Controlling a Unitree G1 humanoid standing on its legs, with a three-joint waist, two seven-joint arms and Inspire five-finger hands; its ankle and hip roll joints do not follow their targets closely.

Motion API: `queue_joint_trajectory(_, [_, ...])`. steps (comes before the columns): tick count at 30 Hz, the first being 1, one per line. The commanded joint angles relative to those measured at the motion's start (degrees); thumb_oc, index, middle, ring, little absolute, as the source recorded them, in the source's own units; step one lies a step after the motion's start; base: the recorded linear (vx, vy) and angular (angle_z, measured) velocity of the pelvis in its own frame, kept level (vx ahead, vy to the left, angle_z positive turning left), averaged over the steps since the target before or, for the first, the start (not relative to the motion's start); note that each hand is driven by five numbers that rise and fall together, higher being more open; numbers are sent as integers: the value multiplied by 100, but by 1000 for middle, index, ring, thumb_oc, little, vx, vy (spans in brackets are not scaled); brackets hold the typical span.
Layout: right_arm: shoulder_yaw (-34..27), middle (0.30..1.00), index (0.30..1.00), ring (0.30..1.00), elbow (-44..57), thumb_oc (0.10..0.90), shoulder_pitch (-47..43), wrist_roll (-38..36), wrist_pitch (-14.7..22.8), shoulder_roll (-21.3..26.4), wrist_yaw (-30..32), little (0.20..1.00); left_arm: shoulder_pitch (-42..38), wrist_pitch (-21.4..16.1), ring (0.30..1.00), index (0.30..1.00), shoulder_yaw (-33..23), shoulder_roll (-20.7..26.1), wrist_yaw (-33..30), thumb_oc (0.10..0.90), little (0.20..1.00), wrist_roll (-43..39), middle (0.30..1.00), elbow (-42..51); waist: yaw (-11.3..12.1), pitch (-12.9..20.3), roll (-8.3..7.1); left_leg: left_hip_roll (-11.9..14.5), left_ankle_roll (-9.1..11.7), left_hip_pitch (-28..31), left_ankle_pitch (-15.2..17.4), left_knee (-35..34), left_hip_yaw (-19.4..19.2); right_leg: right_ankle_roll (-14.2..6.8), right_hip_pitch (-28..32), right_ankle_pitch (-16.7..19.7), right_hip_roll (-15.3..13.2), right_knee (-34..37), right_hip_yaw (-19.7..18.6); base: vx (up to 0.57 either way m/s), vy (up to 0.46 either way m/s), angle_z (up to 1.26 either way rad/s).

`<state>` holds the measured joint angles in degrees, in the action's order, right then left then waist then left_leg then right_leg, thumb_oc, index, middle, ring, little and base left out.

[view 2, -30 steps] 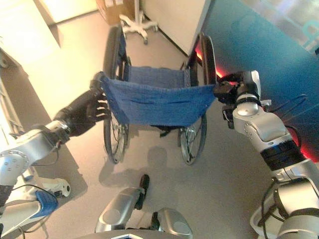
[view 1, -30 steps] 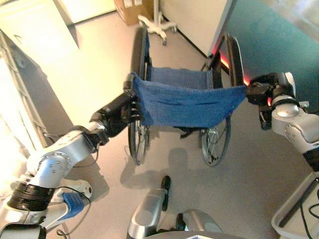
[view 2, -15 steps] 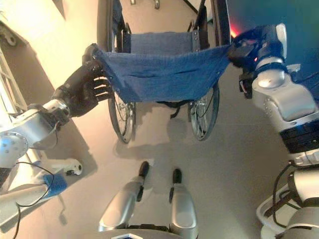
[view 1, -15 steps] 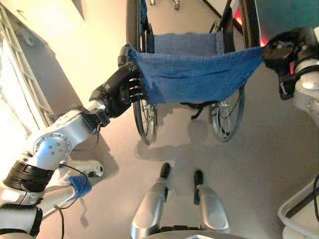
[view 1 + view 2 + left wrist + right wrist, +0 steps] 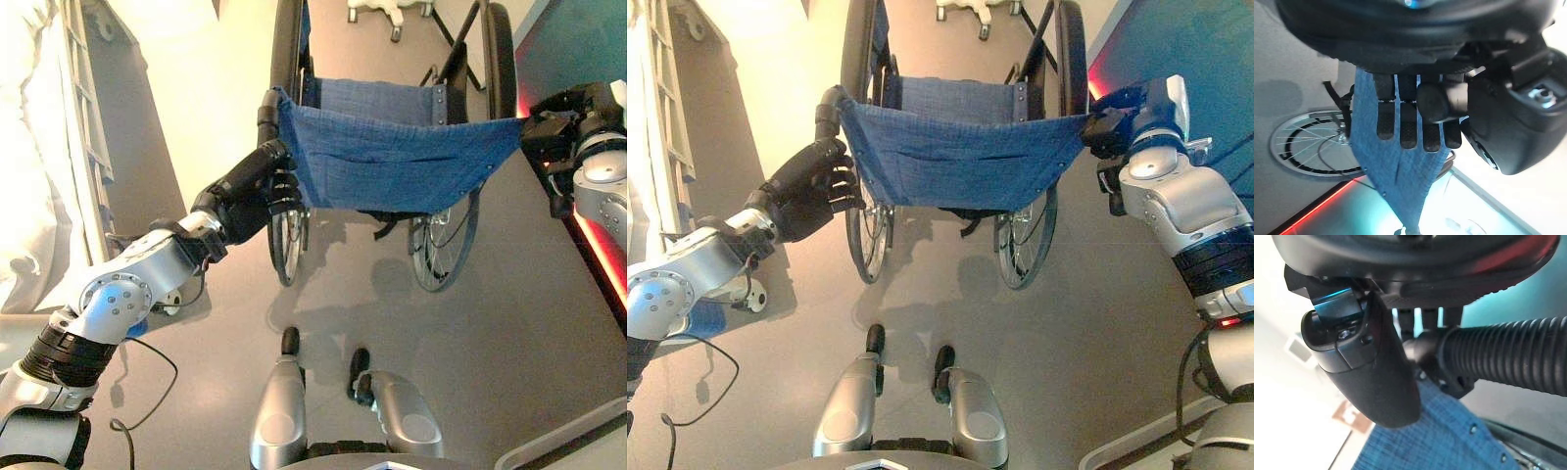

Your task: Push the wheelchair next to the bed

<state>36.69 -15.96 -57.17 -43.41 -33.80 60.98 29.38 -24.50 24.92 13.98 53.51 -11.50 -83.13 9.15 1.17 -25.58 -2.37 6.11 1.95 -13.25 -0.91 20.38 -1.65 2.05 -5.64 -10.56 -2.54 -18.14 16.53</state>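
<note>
Right hand [image 5: 554, 132] is seen clamped round the black ribbed rubber grip [image 5: 1508, 360] at the right rear corner of the wheelchair; in its wrist view the thumb is wrapped over the grip. Left hand [image 5: 250, 196] is set against the left rear edge of the wheelchair, just below the other black grip [image 5: 828, 108], which stands free above it. Whether anything is grasped there cannot be told.

The black-framed folding wheelchair with a blue cloth back and seat [image 5: 392, 162] is found directly ahead on the grey floor, its back turned to the robot. The white bed with a pale side rail [image 5: 39, 196] lies well to the left of the wheelchair, with open floor between them.

The wheelchair is judged fairly heavy but free-rolling, so a steady, even push should suffice. Its blue cloth back is soft and would sag if pressed, so hold is best taken on the two stiff ribbed grips, which should not slip. Uneven force would probably swing the wheelchair sideways.

One wheelchair, two large spoked wheels [image 5: 287, 245] [image 5: 446, 250], two grips and one bed are counted. One white wheeled stand base [image 5: 382, 10] is seen beyond the wheelchair's front.
</note>
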Motion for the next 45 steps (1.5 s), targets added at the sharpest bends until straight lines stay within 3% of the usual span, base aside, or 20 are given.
queue_joint_trajectory(1, [288, 300, 300, 300, 757, 400, -1089, -490, 778, -1251, -612, 300, -203, -236, 300, 300, 123, -305, 355, 400, 300, -654, 300, 1226, 489, 500, -250, 423, 196, 69, -428, 464, 149, -267, -92, 1024, 37, 697, -581, 153, -117, 19])
queue_joint_trajectory(6, [417, 300, 300, 300, 663, 400, -953, -415, 806, -1479, -687, 300, -168, -192, 300, 300, 351, -564, 254, 400, 300, -699, 300, 1163, 501, 603, -350, 531, 181, 66, -505, 914, 248, -176, 137, 1032, 159, 795, -645, 160, -142, 18])
queue_joint_trajectory(10, [501, 300, 300, 300, 734, 400, -860, -391, 730, -1570, -643, 300, -67, -135, 300, 300, 389, -705, 163, 400, 300, -733, 300, 1149, 571, 622, -417, 502, 145, -213, -544, 1918, 332, -49, 340, 1040, 302, 857, -674, 175, -150, 33])
queue_joint_trajectory(13, [469, 300, 300, 300, 855, 400, -748, -282, 611, -1678, -610, 300, 72, -40, 300, 300, 312, -752, 66, 400, 300, -781, 300, 1172, 777, 590, -420, -348, -61, -408, -411, 1798, 659, -124, 494, 1066, 413, 877, -1001, 210, -14, -9])
queue_joint_trajectory(14, [504, 300, 300, 300, 892, 400, -791, -183, 572, -1704, -595, 300, 73, -70, 300, 300, 289, -721, 63, 400, 300, -792, 300, 1178, 814, 613, -366, -600, -46, -422, -527, 1172, 540, -162, 524, 1060, 513, 943, -1063, 116, 35, -19])
queue_joint_trajectory(15, [512, 300, 300, 300, 894, 400, -798, -178, 572, -1708, -587, 300, 73, -74, 300, 300, 285, -718, 61, 400, 300, -796, 300, 1180, 836, 588, -364, -622, -48, -366, -535, 1067, 494, -171, 565, 1048, 515, 954, -1087, 134, 54, -20])
queue_joint_trajectory(17, [534, 300, 300, 300, 797, 400, -926, 48, 688, -1737, -596, 300, -117, -240, 300, 300, 348, -680, 119, 400, 300, -788, 300, 1165, 948, 482, -116, -1049, 59, -502, -980, -298, -49, -158, 686, 970, 843, 1143, -1116, 113, 26, -17])
queue_joint_trajectory(20, [473, 300, 300, 300, 741, 400, -941, 113, 843, -1684, -588, 300, -252, -298, 300, 300, 399, -647, 255, 400, 300, -677, 300, 1085, 1005, 352, -74, -1127, 159, -871, -1361, -320, -457, -56, 705, 913, 1043, 1183, -1009, 97, -87, -15])
queue_joint_trajectory(25, [360, 300, 300, 300, 364, 400, -953, 131, 1155, -1768, -761, 300, -186, -93, 300, 300, 220, -557, 418, 400, 300, -493, 300, 1044, 1220, 345, -359, -1278, -429, -668, -266, -65, -656, -79, 702, 540, 1151, 459, -702, 202, -70, -20])
queue_joint_trajectory(29, [360, 300, 300, 300, 71, 400, -1043, 79, 1352, -1657, -863, 300, -13, -21, 300, 300, 127, -551, 624, 400, 300, -311, 300, 1047, 1297, 352, -354, -1267, -679, -501, 69, -131, -627, -427, 327, 1014, 1069, -946, -495, 155, 56, -9])
queue_joint_trajectory(31, [306, 300, 300, 300, -15, 400, -1074, 25, 1321, -1589, -941, 300, 103, -1, 300, 300, 41, -509, 655, 400, 300, -397, 300, 1085, 1289, 396, -290, -1222, -616, -502, 49, -33, -496, -455, 167, 908, 821, -1121, -516, 183, 2, -19])
queue_joint_trajectory(33, [309, 300, 300, 300, -84, 400, -1159, 72, 1292, -1505, -1063, 300, 115, -84, 300, 300, 15, -426, 731, 400, 300, -500, 300, 1089, 1295, 430, -230, -1205, -521, -564, -60, 13, -351, -371, 174, 672, 580, -679, -508, 70, -69, -9])
queue_joint_trajectory(34, [416, 300, 300, 300, -205, 400, -1361, 107, 1316, -1380, -1128, 300, 22, -291, 300, 300, 36, -323, 833, 400, 300, -590, 300, 1101, 1224, 381, -153, -1246, -387, -613, -210, 62, -132, -325, 108, 621, 300, 155, -649, -34, -116, -5])
queue_joint_trajectory(36, [503, 300, 300, 300, -384, 400, -1575, 130, 1487, -1276, -1183, 300, -228, -574, 300, 300, 163, -218, 838, 400, 300, -720, 300, 1088, 1102, 292, -50, -1253, -325, -610, -194, 11, 29, -457, -72, 931, -56, 602, -719, -58, -178, -7])
queue_joint_trajectory(37, [535, 300, 300, 300, -477, 400, -1741, 140, 1596, -1270, -1197, 300, -486, -783, 300, 300, 321, -173, 745, 400, 300, -789, 300, 1052, 997, 233, -25, -1223, -322, -520, -28, -109, 89, -691, -276, 1378, -458, 886, -749, -34, -190, -6])
queue_joint_trajectory(38, [540, 300, 300, 300, -494, 400, -1776, 141, 1612, -1272, -1202, 300, -538, -820, 300, 300, 353, -169, 730, 400, 300, -794, 300, 1035, 982, 219, -17, -1209, -322, -497, 3, -128, 95, -722, -299, 1438, -507, 915, -758, -18, -419, -12])
queue_joint_trajectory(39, [474, 300, 300, 300, -449, 400, -1939, 183, 1575, -1303, -1215, 300, -806, -966, 300, 300, 498, -124, 671, 400, 300, -789, 300, 898, 884, 149, -61, -1090, -292, -369, 193, -226, 117, -951, -507, 2047, -986, 1213, -932, 32, -470, -22])
queue_joint_trajectory(40, [428, 300, 300, 300, -408, 400, -2012, 184, 1517, -1331, -1243, 300, -919, -971, 300, 300, 531, -109, 644, 400, 300, -779, 300, 808, 850, 118, -107, -996, -270, -297, 289, -253, 125, -1044, -566, 2287, -1149, 1347, -1016, 87, -605, -10])
queue_joint_trajectory(42, [388, 300, 300, 300, -290, 400, -2106, 122, 1384, -1363, -1245, 300, -1037, -955, 300, 300, 549, -70, 608, 400, 300, -741, 300, 708, 794, 108, -190, -806, -227, -184, 409, -272, 185, -1129, -633, 2477, -1227, 1419, -1185, 166, -521, 30])
queue_joint_trajectory(45, [434, 300, 300, 300, -135, 400, -2100, -156, 1336, -1262, -1138, 300, -991, -874, 300, 300, 491, 67, 650, 400, 300, -816, 300, 707, 779, 219, -324, -500, -115, -208, 431, -162, 332, -1193, -553, 2198, -1061, 1390, -1229, 248, -532, 52])
